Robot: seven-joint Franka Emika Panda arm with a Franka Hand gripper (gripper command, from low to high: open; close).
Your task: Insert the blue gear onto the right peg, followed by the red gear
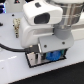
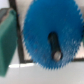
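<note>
The blue gear fills most of the wrist view, seen flat-on, its toothed rim sharp against the pale surface behind. Near its centre is a dark elongated slot ending in a round pale spot, which is probably the hub bore with the right peg showing through it, though the picture is too blurred to say whether the peg is inside the bore or only lined up beneath it. Beside the blue gear a green block rises at the frame edge, close to the rim; whether it touches the teeth cannot be told.

In the exterior view the gripper hangs straight down over the blue gear, which sits on the black-rimmed base plate, at the plate's end toward the exterior view's right. The fingers are hidden behind the white arm housing and the gear itself, so whether they are apart or clamped on the gear cannot be told.

Judging from this, the first half of the task is at or near seating: the blue gear is over the plate, not yet clearly released. The red gear appears in neither view and is still to be fetched and stacked on the same peg.
</note>
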